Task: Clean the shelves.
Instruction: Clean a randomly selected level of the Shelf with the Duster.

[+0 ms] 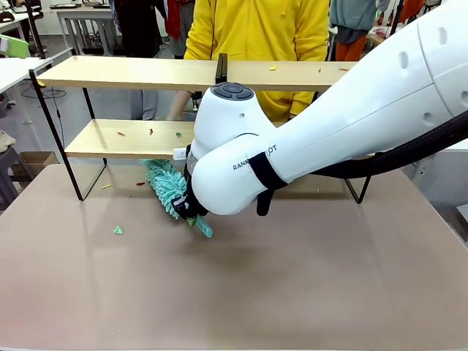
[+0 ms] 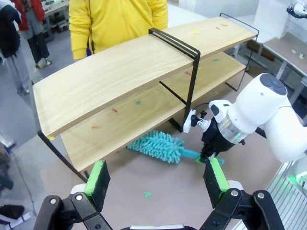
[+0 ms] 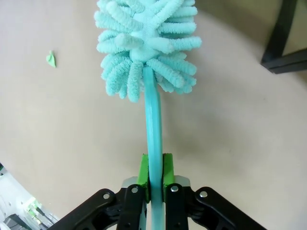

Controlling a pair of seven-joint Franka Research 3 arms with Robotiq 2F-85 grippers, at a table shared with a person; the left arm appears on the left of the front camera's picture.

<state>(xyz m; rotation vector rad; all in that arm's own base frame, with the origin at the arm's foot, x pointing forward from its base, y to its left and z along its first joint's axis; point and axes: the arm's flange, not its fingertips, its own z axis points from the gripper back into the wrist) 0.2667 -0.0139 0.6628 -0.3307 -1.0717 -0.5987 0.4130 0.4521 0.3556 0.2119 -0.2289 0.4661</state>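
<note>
- The shelves stand on the far part of the desk, toward 12 o'clock in the front view: two long light-wood boards on a thin black frame with a black upright in the middle.
- The right pincer is clamped on the thin handle of a turquoise duster, with a green pad pressed on each side.
- The duster's fluffy head points toward 11 o'clock from that pincer and lies on the desk, partly under the front edge of the lower board.
- The left pincer has its fingers wide apart and holds nothing; it hangs above the desk, facing the shelves.
- Small coloured scraps lie on both boards.
- A green scrap lies on the desk at about 8 o'clock from the duster head.
- A person in a yellow top stands behind the shelves at 12 o'clock.
</note>
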